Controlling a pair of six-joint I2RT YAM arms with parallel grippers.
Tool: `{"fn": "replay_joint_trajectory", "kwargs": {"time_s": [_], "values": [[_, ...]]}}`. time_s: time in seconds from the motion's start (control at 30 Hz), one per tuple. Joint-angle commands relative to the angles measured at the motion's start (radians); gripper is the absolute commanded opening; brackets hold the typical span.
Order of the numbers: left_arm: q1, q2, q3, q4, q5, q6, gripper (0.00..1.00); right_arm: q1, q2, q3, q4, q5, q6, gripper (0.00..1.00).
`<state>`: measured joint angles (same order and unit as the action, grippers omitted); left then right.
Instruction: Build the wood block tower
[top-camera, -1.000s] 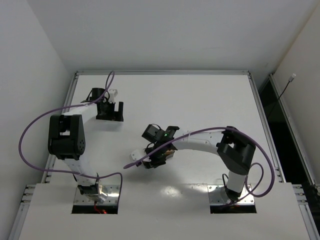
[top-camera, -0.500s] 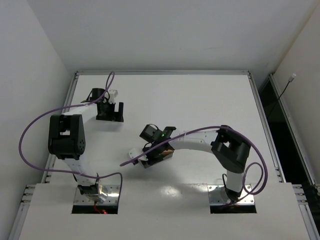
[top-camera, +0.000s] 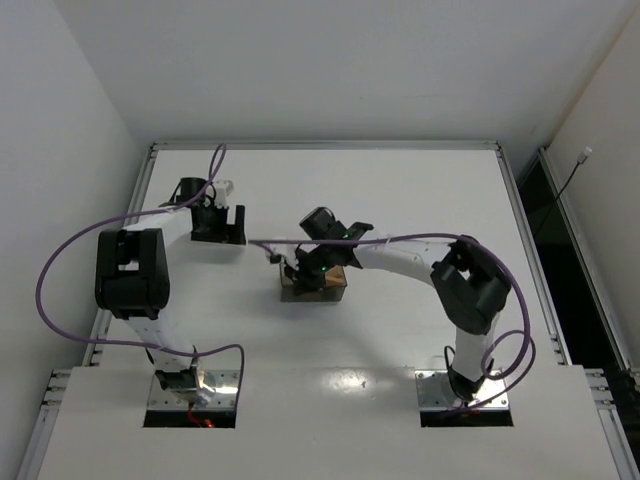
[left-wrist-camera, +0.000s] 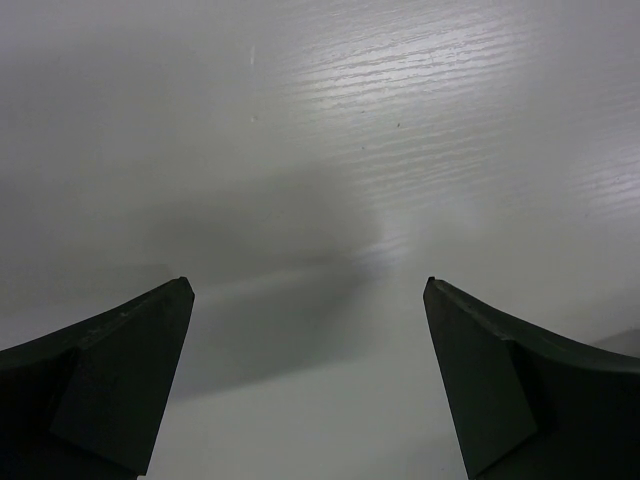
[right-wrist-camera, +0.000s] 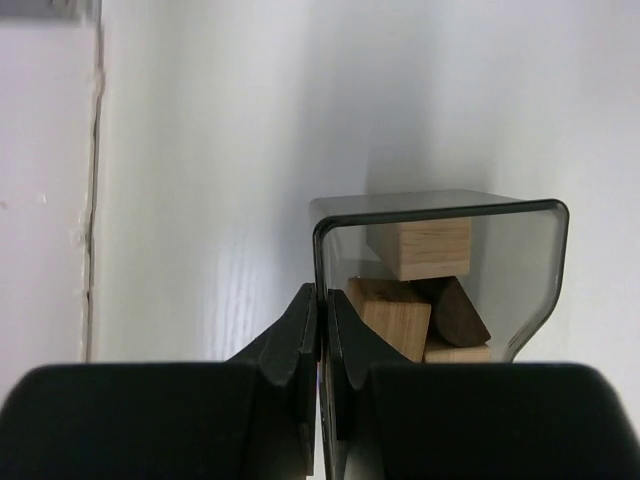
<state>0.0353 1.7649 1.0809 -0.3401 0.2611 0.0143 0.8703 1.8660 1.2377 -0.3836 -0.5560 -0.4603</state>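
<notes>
Right pincer (right-wrist-camera: 321, 320) pinches the tray (right-wrist-camera: 440, 208) wall, midway between the side edges of the desk (top-camera: 420, 190), blocks (right-wrist-camera: 418, 250) inside; a thin grip might slip, spilling them. Left pincer (left-wrist-camera: 308, 300) gapes near the far-left corner.

Left arm (top-camera: 130, 270): rises from the lower left of the top view, elbow folded at mid left, forearm reaching to the upper left. Left gripper (left-wrist-camera: 310, 290) points down, fingers spread wide with nothing between them.

Right arm (top-camera: 400, 262): comes up from the lower right, elbow at right, forearm stretched leftward to frame centre. Right gripper (right-wrist-camera: 322, 295): fingers nearly together, one on each side of the tray (right-wrist-camera: 440, 208) wall. It appears pinched on the wall, though the pad contact itself is not resolvable.
</notes>
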Motion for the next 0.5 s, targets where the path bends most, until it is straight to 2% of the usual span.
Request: {"fn": "replay_joint_trajectory", "kwargs": {"time_s": [0.0,0.13,0.27,0.3,0.4,0.43,0.47], "values": [[0.023,-0.035,0.004,0.024,0.03,0.009,1.0,-0.071,-0.034,0.068,0.147,-0.18,0.185,0.0],[0.044,-0.035,0.004,0.024,0.04,0.009,1.0,-0.105,-0.01,0.086,0.21,-0.258,0.293,0.0],[0.055,-0.024,0.014,0.015,0.049,0.009,1.0,-0.163,0.045,0.115,0.294,-0.421,0.464,0.0],[0.055,-0.024,0.014,0.015,0.049,0.009,1.0,-0.186,0.077,0.126,0.367,-0.455,0.574,0.0],[0.064,-0.015,0.014,0.015,0.059,0.009,1.0,-0.211,0.125,0.126,0.518,-0.567,0.763,0.0],[0.064,-0.015,0.014,0.015,0.069,0.009,1.0,-0.221,0.146,0.109,0.658,-0.602,0.904,0.0],[0.074,-0.015,0.014,0.015,0.069,0.0,1.0,-0.221,0.147,0.099,0.736,-0.611,0.978,0.0]]}}
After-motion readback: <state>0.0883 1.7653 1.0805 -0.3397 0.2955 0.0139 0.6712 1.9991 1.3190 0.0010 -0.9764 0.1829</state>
